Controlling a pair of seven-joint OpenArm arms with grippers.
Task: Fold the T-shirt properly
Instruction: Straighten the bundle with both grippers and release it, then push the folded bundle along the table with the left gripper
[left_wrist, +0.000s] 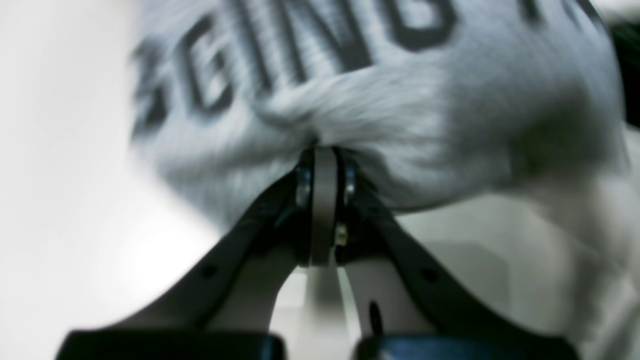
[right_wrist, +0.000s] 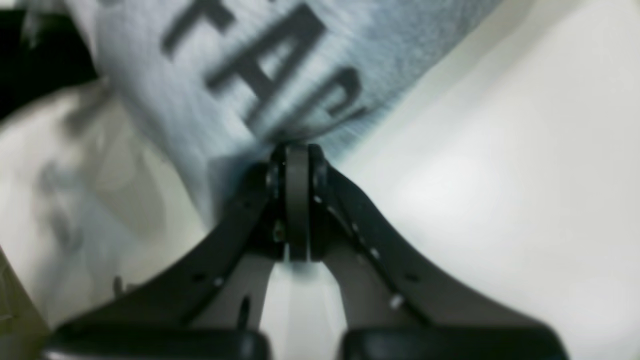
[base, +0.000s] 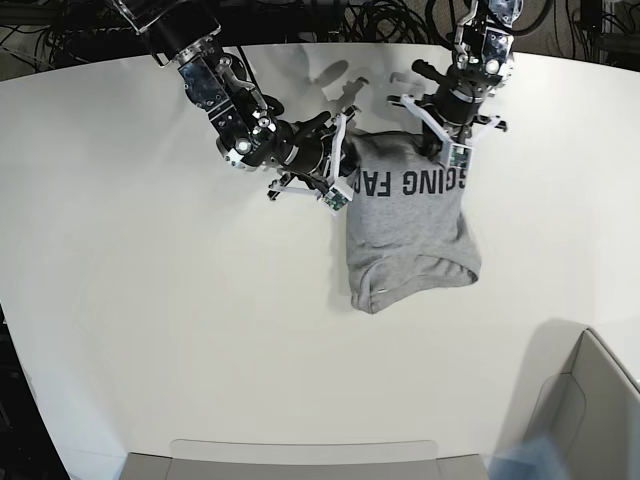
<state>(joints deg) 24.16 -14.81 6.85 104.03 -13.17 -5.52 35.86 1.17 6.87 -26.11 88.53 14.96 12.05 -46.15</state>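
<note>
Wrist views blur the T-shirt (base: 410, 225) lettering; left gripper (left_wrist: 324, 150) and right gripper (right_wrist: 297, 147) each pinch its cloth.

The T-shirt (base: 410, 235) is heather grey, with black block capitals across the upper part; the base view reads "GING" and "FA" among them. Both wrist views show the same grey knit, blurred, with the black letters. The left gripper (left_wrist: 325, 150) and the right gripper (right_wrist: 296, 147) have black fingers with grey inner faces. The table (base: 150, 300) is plain white.
</note>
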